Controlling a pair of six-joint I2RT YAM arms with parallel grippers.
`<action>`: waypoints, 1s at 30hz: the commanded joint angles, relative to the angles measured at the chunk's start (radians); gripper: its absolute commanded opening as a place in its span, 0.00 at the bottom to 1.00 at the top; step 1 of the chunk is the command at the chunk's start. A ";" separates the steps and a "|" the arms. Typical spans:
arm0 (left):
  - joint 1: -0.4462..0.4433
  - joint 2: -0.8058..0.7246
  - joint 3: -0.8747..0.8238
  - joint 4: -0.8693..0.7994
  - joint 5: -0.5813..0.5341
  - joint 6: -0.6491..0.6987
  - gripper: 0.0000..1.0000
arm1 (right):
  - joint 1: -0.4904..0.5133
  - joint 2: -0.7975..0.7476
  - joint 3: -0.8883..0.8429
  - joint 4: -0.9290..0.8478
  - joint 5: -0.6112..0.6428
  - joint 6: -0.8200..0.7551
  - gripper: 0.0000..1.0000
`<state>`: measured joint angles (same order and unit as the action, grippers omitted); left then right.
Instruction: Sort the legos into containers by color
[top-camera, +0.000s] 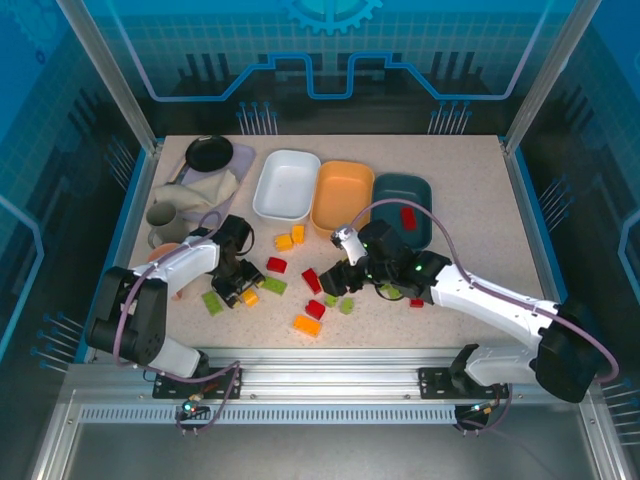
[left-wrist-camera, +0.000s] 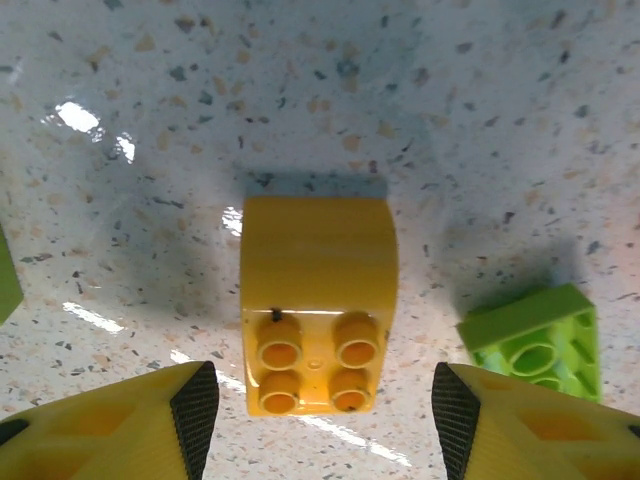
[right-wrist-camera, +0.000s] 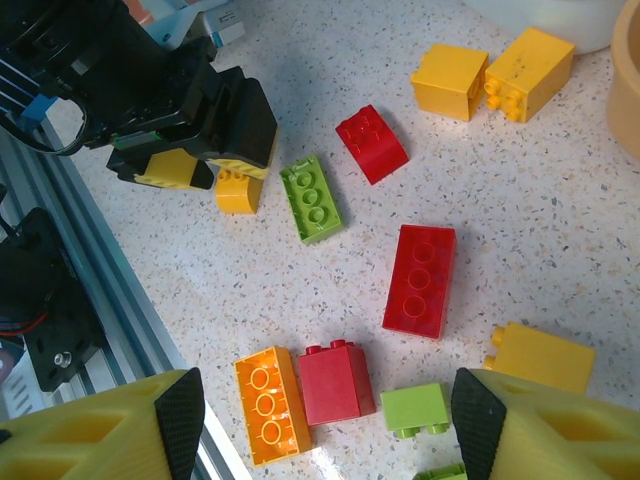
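Brick (left-wrist-camera: 318, 290), yellow, on counter (left-wrist-camera: 130, 120) between spread fingertips of left claw (left-wrist-camera: 325, 405), untouched; studs face claw, long axis running away from it; right claw (right-wrist-camera: 325, 420) released, hovering over scattered legos (right-wrist-camera: 420, 280).

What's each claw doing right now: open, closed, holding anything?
Left claw: open, fingers either side of a yellow brick, not gripping it.
Right claw: open, holding nothing.

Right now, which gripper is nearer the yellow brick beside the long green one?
Left. The left gripper hangs directly over the yellow brick, jaws open on either side. The right gripper is off to the side, above another yellow brick.
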<state>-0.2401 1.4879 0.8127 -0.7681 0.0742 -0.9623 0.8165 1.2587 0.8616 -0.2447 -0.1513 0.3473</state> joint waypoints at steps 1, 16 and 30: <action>0.008 0.001 -0.020 0.007 -0.018 0.014 0.62 | 0.007 0.018 0.049 0.016 -0.017 0.009 0.69; -0.021 -0.065 0.044 -0.005 -0.134 0.052 0.23 | -0.001 0.022 0.098 -0.002 0.025 0.028 0.67; -0.012 0.531 0.971 -0.125 -0.114 0.243 0.23 | -0.155 -0.030 0.137 -0.172 0.283 0.169 0.65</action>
<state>-0.2630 1.8919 1.6604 -0.8158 -0.0380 -0.7826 0.6796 1.2270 0.9615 -0.3004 0.0471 0.4805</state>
